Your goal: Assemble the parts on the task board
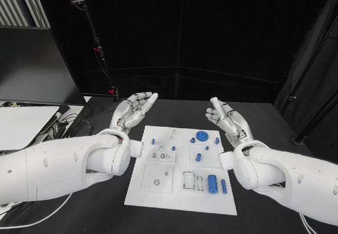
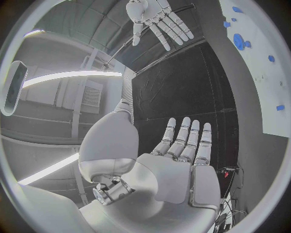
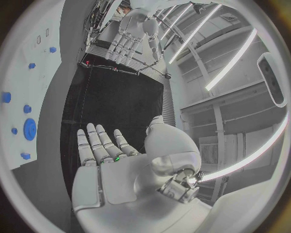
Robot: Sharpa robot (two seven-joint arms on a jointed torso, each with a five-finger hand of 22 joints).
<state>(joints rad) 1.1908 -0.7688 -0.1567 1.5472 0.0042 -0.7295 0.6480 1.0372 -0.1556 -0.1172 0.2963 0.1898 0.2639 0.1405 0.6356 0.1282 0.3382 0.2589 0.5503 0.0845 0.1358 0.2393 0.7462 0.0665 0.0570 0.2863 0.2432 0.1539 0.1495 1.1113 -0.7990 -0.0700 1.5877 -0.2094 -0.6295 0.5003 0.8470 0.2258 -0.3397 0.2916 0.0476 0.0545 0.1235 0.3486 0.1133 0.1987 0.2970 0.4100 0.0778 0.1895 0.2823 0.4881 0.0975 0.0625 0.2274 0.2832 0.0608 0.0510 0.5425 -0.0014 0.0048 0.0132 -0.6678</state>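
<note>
The white task board (image 1: pixel 181 197) lies in the middle of the black table. On it are small blue parts: a round gear (image 1: pixel 202 135) near the far edge, a thick cylinder (image 1: pixel 212 183) and a thin pin (image 1: pixel 224 186) near the front right. My left hand (image 1: pixel 134 110) is raised beyond the board's far left corner, fingers straight and apart, holding nothing. My right hand (image 1: pixel 228 120) mirrors it at the far right, also empty. The left wrist view shows my left hand (image 2: pixel 182 160), with the right hand (image 2: pixel 157 19) opposite and the board (image 2: pixel 266 73). The right wrist view shows my right hand (image 3: pixel 103 165), the gear (image 3: pixel 29 129).
A white panel (image 1: pixel 17 125) lies at the table's left with cables (image 1: pixel 70 125) beside it. A stand with red clips (image 1: pixel 96 50) rises behind the table's far left. Bare black table (image 1: pixel 181 109) lies between the two hands.
</note>
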